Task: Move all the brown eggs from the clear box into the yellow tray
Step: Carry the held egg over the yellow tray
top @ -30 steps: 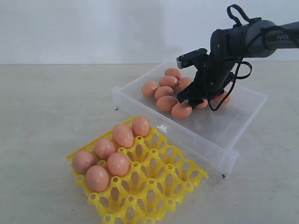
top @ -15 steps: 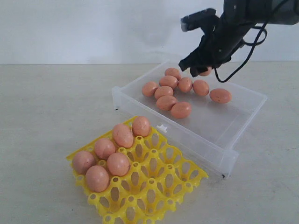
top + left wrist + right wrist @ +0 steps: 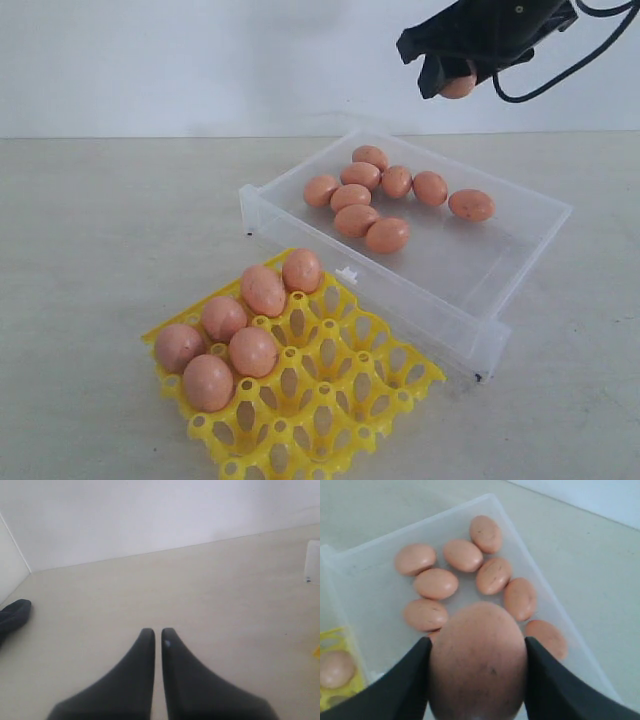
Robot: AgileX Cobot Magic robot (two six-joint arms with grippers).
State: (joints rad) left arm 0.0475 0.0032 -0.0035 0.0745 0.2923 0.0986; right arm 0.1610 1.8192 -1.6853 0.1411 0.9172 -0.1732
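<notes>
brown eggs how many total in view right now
16 brown eggs: nine lying in the clear box, six seated in the yellow tray, one held aloft by the right gripper. None looks hidden.

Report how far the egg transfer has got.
Done: six eggs sit in the tray. In hand: the right gripper holds one egg high above the box. Left: nine eggs lie in the box; the left gripper is shut, empty.

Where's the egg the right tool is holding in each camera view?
Exterior view: held egg, top right, in the right tool, high above the clear box.
Left wrist view: not in it.
Right wrist view: fills the foreground between the fingers.
Shared landmark, exterior and right wrist: the clear box.
</notes>
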